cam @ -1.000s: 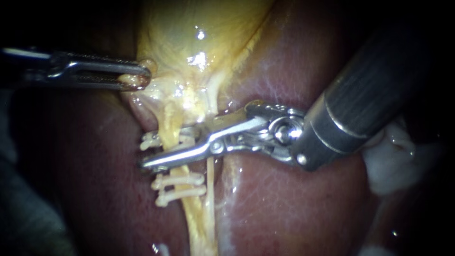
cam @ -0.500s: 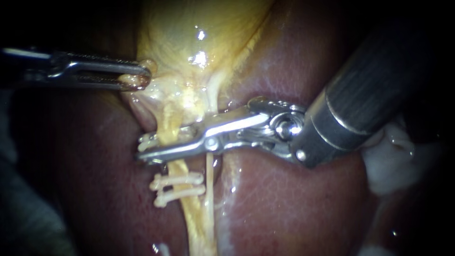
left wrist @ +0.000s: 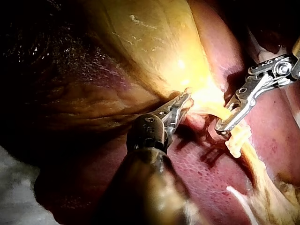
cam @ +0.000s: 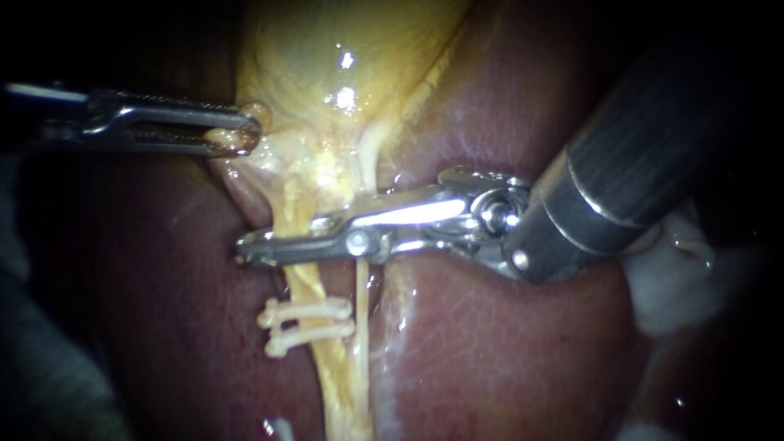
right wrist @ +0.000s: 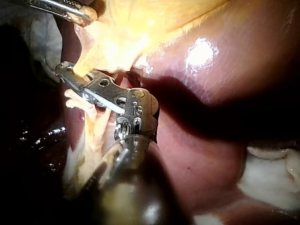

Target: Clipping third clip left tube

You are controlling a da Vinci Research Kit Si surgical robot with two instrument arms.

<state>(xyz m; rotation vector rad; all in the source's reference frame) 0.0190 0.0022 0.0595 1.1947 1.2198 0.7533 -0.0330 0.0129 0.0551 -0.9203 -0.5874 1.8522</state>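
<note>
A dark red, wet-shining liver (cam: 490,351) is filling the background, with a white pad (cam: 678,286) lying at its right edge. Against it the pale yellow, glistening gallbladder (cam: 327,65) is narrowing downward into the left tube (cam: 306,286), a soft yellow, fatty cord. A thin pale strand (cam: 360,302) is running just beside the cord on its right.

My left instrument (cam: 237,131), a slim steel shaft with long slotted jaws, is coming in from the left. Its jaws are clamped on a fold at the gallbladder's neck, holding it out to the side.

My right instrument (cam: 261,247), a dark shaft with hinged steel jaws, is lying straight across the left tube. Its jaws are pressed together on it, just above two white plastic clips (cam: 309,320) already sitting crosswise.

The tube is looking limp, slick and easily torn, so I judge it is wanting a square, steady squeeze rather than any pull. The best hold is seeming to be this bare stretch between the gallbladder's neck and the upper clip, clear of the thin strand.
</note>
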